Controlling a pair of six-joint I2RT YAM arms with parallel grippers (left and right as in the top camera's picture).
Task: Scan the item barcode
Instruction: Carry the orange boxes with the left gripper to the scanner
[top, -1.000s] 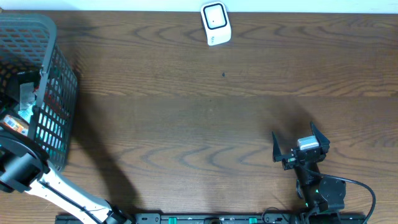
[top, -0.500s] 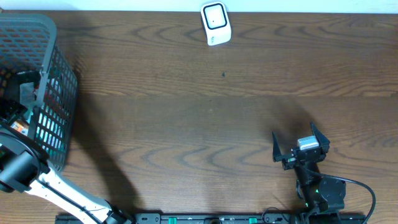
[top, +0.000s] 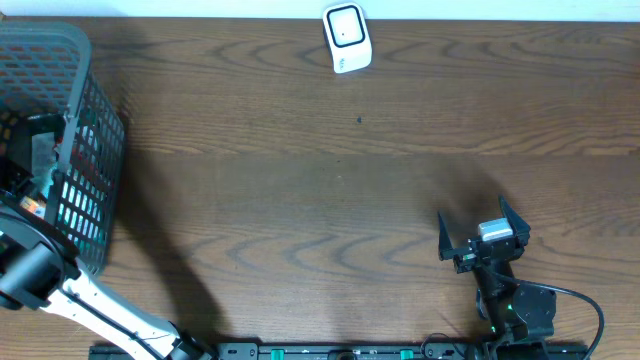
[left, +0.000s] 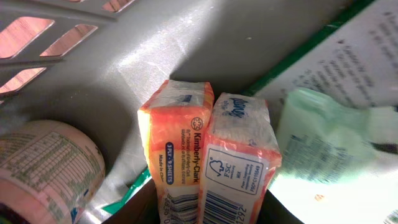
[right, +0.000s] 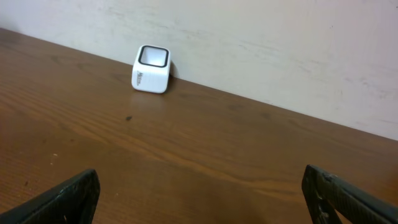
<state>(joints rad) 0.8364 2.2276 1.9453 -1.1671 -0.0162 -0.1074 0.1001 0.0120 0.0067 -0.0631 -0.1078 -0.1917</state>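
Left gripper (left: 208, 214): it is reaching down inside the grey plastic mesh basket (top: 95, 130) at the left end of the brown wooden bench (top: 300, 180). Its dark fingers are only just showing at the bottom edge of the left wrist view. They are pressing on either side of two orange plastic-wrapped tissue packs (left: 208, 149), so the gripper is clenching on them. The packs are standing side by side, touching, with a barcode showing on the end nearest the camera.

Other basket contents: a pink cylindrical labelled container (left: 43, 162) is lying to the left of the packs. A pale green wrapped item (left: 323, 137) is sitting to their right, on a white printed box with a green edge (left: 354, 56).

Right gripper (top: 480, 232): it is resting near the front right of the bench with fingers spread wide, holding nothing.

White cube-shaped barcode scanner (top: 347, 38): it is standing at the far edge of the bench, well apart from the basket and both arms.
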